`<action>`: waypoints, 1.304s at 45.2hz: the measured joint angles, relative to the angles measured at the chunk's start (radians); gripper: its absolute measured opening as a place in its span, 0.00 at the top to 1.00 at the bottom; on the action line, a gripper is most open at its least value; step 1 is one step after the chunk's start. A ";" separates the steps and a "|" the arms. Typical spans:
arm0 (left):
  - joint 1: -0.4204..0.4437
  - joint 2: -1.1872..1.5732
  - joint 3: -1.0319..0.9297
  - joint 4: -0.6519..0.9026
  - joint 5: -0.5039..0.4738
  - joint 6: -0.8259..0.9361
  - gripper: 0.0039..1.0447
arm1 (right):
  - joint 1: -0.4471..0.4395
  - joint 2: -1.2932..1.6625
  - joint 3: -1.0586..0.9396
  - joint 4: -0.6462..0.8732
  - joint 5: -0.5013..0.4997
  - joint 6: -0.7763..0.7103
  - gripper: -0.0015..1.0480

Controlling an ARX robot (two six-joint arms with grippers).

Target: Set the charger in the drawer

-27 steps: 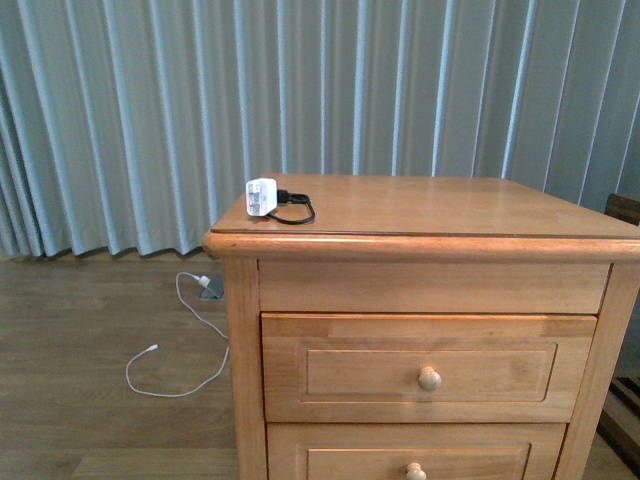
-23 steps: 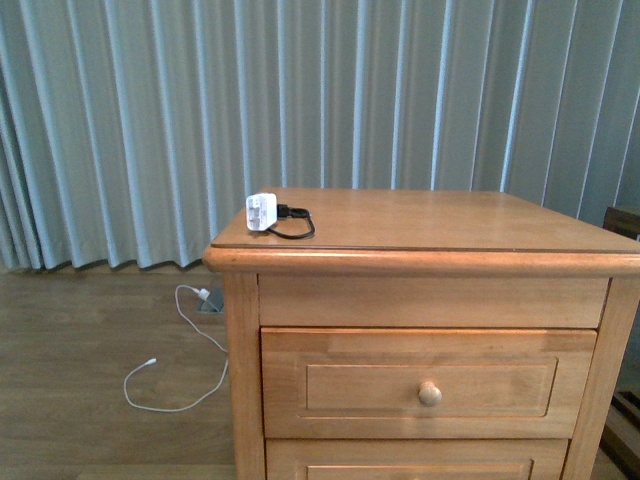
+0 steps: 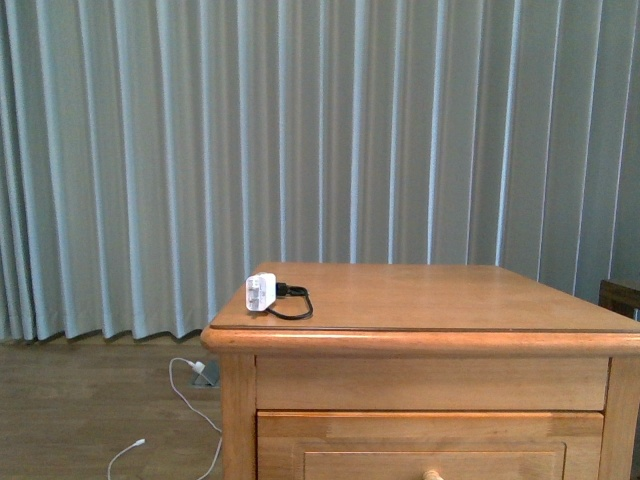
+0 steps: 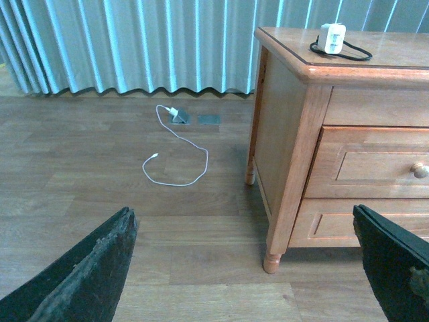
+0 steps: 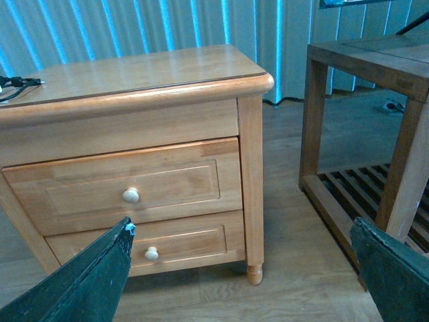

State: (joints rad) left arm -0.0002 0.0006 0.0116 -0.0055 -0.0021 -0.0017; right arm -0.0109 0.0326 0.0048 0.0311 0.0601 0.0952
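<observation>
Right, the drawer (image 5: 127, 181) is shut, so nothing goes in until I pull its round knob (image 5: 131, 195). There's a twin lower drawer (image 5: 181, 241) right beneath it (same knob, easy to grab the wrong one). A small round knob like that could slip out of the pads if I come in off-centre.

The charger (image 3: 261, 292) sits on top of the nightstand (image 3: 430, 300), close to its left edge and toward the near corner. Its black cable (image 3: 291, 305) is looped just to its right. That's my main worry: a clumsy approach from the right could shove the cube off the left edge to the floor, where a white cable (image 4: 175, 159) lies. If I pinch only the loop, the cube may swing. The loop could also hang over the drawer front and jam it.

Tools now: the left gripper (image 4: 241, 211) has its fingers spread wide, with nothing between them and touching nothing, out over the floor left of the nightstand. The right gripper (image 5: 239, 223) is equally wide apart and empty, facing the drawer fronts but well short of them.
</observation>
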 joint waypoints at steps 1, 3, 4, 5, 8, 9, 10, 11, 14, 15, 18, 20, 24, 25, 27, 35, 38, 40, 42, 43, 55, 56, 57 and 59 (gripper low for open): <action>0.000 0.000 0.000 0.000 0.000 0.000 0.06 | 0.000 0.000 0.000 0.000 0.000 0.000 0.08; 0.000 0.000 0.000 0.000 0.000 0.000 0.06 | 0.000 0.000 0.000 0.000 0.000 0.000 0.08; 0.000 0.000 0.000 0.000 0.000 0.000 0.06 | 0.000 0.000 0.000 0.000 0.000 0.000 0.08; 0.000 0.000 0.000 0.000 0.000 0.000 0.06 | 0.000 0.000 0.000 0.000 0.000 0.000 0.08; 0.000 0.000 0.000 0.000 0.000 0.000 0.06 | 0.000 0.000 0.000 0.000 0.000 0.000 0.08; 0.000 0.000 0.000 0.000 0.000 0.000 0.06 | 0.000 0.000 0.000 0.000 0.000 0.000 0.08; 0.000 0.000 0.000 0.000 0.000 0.000 0.06 | 0.000 0.000 0.000 0.000 0.000 0.000 0.08; 0.000 0.000 0.000 0.000 0.000 0.000 0.06 | 0.000 0.000 0.000 0.000 0.000 0.000 0.08; 0.000 0.000 0.000 0.000 0.000 0.000 0.06 | 0.000 0.000 0.000 0.000 0.000 0.000 0.08; 0.000 0.000 0.000 0.000 0.000 0.000 0.06 | 0.000 0.000 0.000 0.000 0.000 0.000 0.08; 0.000 0.000 0.000 0.000 0.000 0.000 0.06 | 0.000 0.000 0.000 0.000 0.000 0.000 0.08; 0.000 0.000 0.000 0.000 0.000 0.000 0.06 | 0.000 0.000 0.000 0.000 0.000 0.000 0.08; 0.000 0.000 0.000 0.000 0.000 0.000 0.06 | 0.000 0.000 0.000 0.000 0.000 0.000 0.08; 0.000 0.000 0.000 0.000 0.000 0.000 0.06 | 0.000 0.000 0.000 0.000 0.000 0.000 0.08; 0.000 0.000 0.000 0.000 0.000 0.000 0.06 | 0.000 0.000 0.000 0.000 0.000 0.000 0.08; 0.000 0.000 0.000 0.000 0.000 0.000 0.06 | 0.000 0.000 0.000 0.000 0.000 0.000 0.08; 0.000 0.000 0.000 0.000 0.000 0.000 0.06 | 0.000 0.000 0.000 0.000 0.000 0.000 0.08; 0.000 0.000 0.000 0.000 0.000 0.000 0.06 | 0.000 0.000 0.000 0.000 0.000 0.000 0.08; 0.000 0.000 0.000 0.000 0.000 0.000 0.06 | 0.000 0.000 0.000 0.000 0.000 0.000 0.08; 0.000 0.000 0.000 0.000 0.000 0.000 0.06 | 0.000 0.000 0.000 0.000 0.000 0.000 0.08; 0.000 0.000 0.000 0.000 0.000 0.000 0.06 | 0.000 0.000 0.000 0.000 0.000 0.000 0.08; 0.000 0.000 0.000 0.000 0.000 0.000 0.06 | 0.000 0.000 0.000 0.000 0.000 0.000 0.08; 0.000 0.000 0.000 0.000 0.000 0.000 0.06 | 0.000 0.000 0.000 0.000 0.000 0.000 0.08; 0.000 0.000 0.000 0.000 0.000 0.000 0.06 | 0.000 0.000 0.000 0.000 0.000 0.000 0.08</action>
State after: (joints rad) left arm -0.0002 0.0006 0.0120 -0.0055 -0.0021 -0.0017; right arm -0.0109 0.0326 0.0048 0.0311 0.0601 0.0952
